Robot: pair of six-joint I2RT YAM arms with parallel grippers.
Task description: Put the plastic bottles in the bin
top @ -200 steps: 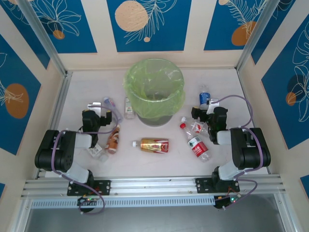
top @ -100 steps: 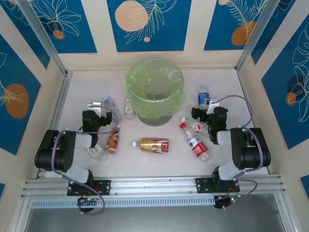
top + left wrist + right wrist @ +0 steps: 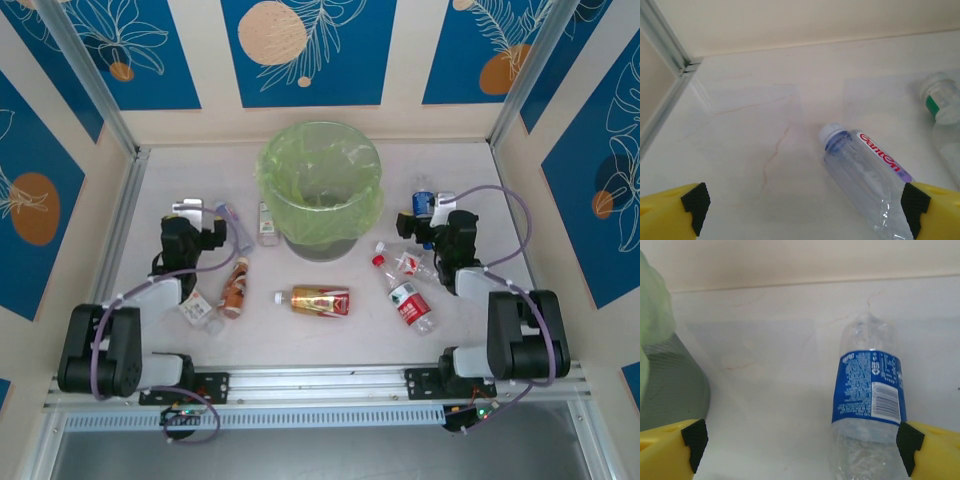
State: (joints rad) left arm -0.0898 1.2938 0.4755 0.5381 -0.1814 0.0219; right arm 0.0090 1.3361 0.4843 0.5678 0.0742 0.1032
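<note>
Nearest the arm bases, plastic bottles lie on the worktop (image 3: 330, 338): a red-gold bottle (image 3: 318, 300) in the middle, a red-white bottle (image 3: 410, 303) to its right and an amber bottle (image 3: 236, 288) to its left. Further out, both pairs of jaws stand wide apart, holding nothing.

The left jaws face a clear bottle (image 3: 865, 172) lying slantwise, its body close to the right pad (image 3: 916, 202). They should shift right to centre it, then close across the body rather than the cap. The right jaws face a blue-labelled bottle (image 3: 868, 390), also hard by their right pad (image 3: 910, 440), so the same correction applies.

Beyond and between the arms stands the bin (image 3: 320, 245), its mouth open. Bare worktop runs from the left jaws to the metal rail (image 3: 667, 55) and back wall. The bin's rim stands well above the bottles, so each should be lifted before it swings inward.
</note>
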